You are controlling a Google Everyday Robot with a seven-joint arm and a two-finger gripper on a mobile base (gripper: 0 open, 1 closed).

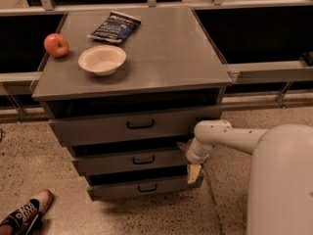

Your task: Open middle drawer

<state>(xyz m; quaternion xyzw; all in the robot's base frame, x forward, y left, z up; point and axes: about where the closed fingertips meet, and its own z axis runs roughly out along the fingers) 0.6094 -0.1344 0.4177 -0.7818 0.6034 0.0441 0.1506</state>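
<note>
The grey cabinet (161, 58) has three drawers. The middle drawer (107, 163) is the second one, with a small black bar handle (143, 160). It is still shut. My gripper (189, 159) is at the right end of the middle drawer's front, at the cabinet's right corner. My white arm (230, 135) reaches in from the right. The top drawer (98, 127) and the bottom drawer (117, 190) lie above and below it.
On the cabinet top are a red apple (56, 45), a cream bowl (101, 59) and a blue snack bag (114, 26). A person's shoe (27, 214) is on the floor at the bottom left. My white body (281, 180) fills the lower right. Grey ledges (269, 71) run on both sides.
</note>
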